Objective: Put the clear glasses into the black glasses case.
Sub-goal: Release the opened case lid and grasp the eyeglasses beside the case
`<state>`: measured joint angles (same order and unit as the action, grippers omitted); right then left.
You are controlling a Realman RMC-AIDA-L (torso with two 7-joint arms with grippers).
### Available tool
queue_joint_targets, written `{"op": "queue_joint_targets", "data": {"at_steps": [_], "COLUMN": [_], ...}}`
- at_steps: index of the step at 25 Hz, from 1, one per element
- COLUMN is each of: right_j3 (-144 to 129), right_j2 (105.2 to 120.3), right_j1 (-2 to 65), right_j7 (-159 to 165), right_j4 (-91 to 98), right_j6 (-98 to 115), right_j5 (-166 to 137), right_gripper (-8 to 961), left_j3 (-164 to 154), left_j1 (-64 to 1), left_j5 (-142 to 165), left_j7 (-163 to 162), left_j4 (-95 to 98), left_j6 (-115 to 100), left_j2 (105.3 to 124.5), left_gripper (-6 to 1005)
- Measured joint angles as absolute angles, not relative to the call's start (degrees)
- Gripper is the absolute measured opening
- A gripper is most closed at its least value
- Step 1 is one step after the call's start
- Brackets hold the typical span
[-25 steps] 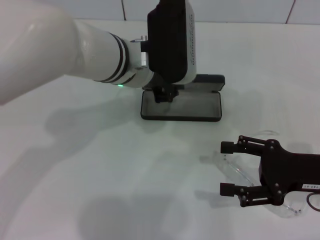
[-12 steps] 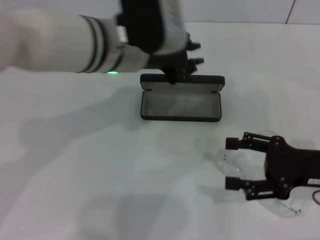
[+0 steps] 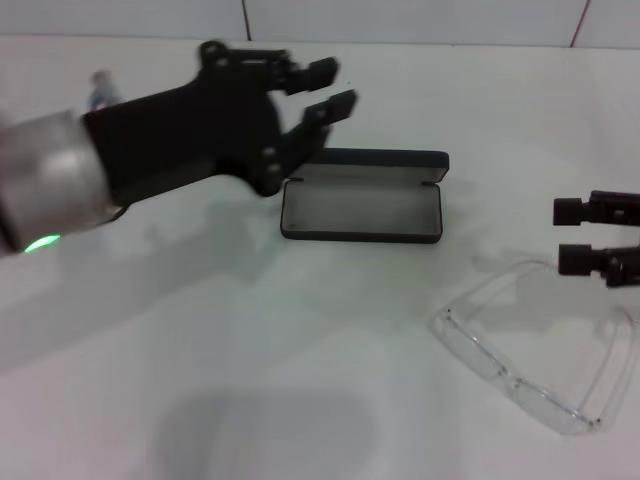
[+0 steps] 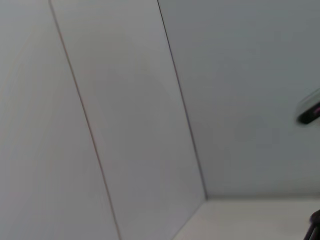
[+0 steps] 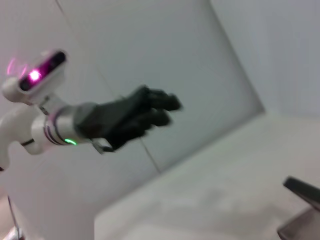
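The black glasses case [image 3: 360,208] lies open mid-table, grey lining up and lid [image 3: 375,160] tipped back, with nothing inside. The clear glasses [image 3: 530,350] rest on the table at the right front of the case, arms unfolded. My left gripper [image 3: 330,86] hovers above and to the left of the case, open and empty. It also shows far off in the right wrist view as the left gripper [image 5: 150,112]. At the right edge, my right gripper [image 3: 572,235] is open just beyond the glasses, holding nothing.
The white table [image 3: 250,380] meets a tiled white wall [image 3: 420,20] at the back. A corner of the case [image 5: 302,192] shows in the right wrist view. The left wrist view shows mostly the wall tiles [image 4: 140,120].
My left arm has lifted off the open case and swung up and to the left. My right gripper has drawn back to the right, off the glasses, which stay on the table.
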<state>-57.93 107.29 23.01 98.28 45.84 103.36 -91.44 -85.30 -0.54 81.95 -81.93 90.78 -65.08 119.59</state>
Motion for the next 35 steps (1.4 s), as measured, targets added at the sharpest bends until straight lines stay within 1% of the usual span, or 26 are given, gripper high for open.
{"op": "queue_joint_targets", "data": {"at_steps": [1,4,5,8,9,10,11,13,15,18,21,25,28,30,35], "right_j3": [-57.69,-57.39,-57.39,-57.5,-57.5,-57.84,-57.91,-58.09,-59.49,-64.09,-65.9,-66.09,-67.07,-70.15,-75.83], "right_j2": [106.5,105.45,105.22,105.23,105.23,105.8,106.14,107.04,107.85,108.6,110.53,113.95,115.74,116.04,116.06], "right_j1": [24.24,28.26,31.01,35.74,35.74,40.2,42.03,45.5,48.92,53.26,56.0,58.28,58.75,58.72,58.29], "right_j7": [104.11,118.32,123.81,131.72,131.72,137.58,139.34,142.21,144.81,148.73,151.96,153.26,154.05,155.04,155.3], "right_j4": [49.82,58.91,62.49,67.24,67.24,70.84,72.17,73.8,73.82,71.63,69.73,67.91,66.15,64.67,61.26], "right_j6": [103.94,106.47,108.37,112.55,112.55,117.0,118.69,121.67,122.91,122.98,122.98,123.01,122.66,120.88,115.6], "right_j5": [-94.04,-102.91,-107.15,-113.88,-113.88,-119.59,-121.95,-126.75,-130.93,-136.72,-141.99,-145.56,-145.92,-145.83,-145.62], "right_gripper": [858,856,855,854,854,854,854,854,854,854,854,854,854,855,855], "left_j3": [-83.88,-79.63,-77.77,-71.8,-71.8,-69.82,-66.43,-64.69,-63.67,-62.38,-60.59,-58.5,-57.98,-57.95,-57.94], "left_j1": [0.11,0.02,-0.71,-3.82,-3.82,-5.04,-7.04,-8.17,-8.48,-8.61,-8.82,-8.78,-9.09,-9.31,-9.92], "left_j5": [79.41,76.04,75.91,76.02,76.02,76.5,78.66,82.11,84.48,85.37,85.73,86.72,87.95,88.4,88.81], "left_j7": [-79.8,-74.38,-72.52,-70.18,-70.18,-69.97,-69.07,-66.5,-64.15,-63.79,-63.9,-63.86,-64.36,-64.42,-64.41], "left_j4": [88.16,80.23,76.57,64.75,64.75,60.97,54.98,51.43,49.4,48.68,48.51,48.29,48.23,48.2,48.09], "left_j6": [-68.23,-78.23,-82.47,-92.62,-92.62,-94.69,-97.37,-98.38,-98.61,-98.62,-98.61,-98.32,-97.7,-97.17,-96.6], "left_j2": [119.56,119.41,119.4,119.4,119.4,119.27,119.07,118.93,118.86,118.86,119.12,119.31,119.33,119.36,119.44], "left_gripper": [240,241,241,242,242,243,243,244,244,245,246,246,246,246,246]}}
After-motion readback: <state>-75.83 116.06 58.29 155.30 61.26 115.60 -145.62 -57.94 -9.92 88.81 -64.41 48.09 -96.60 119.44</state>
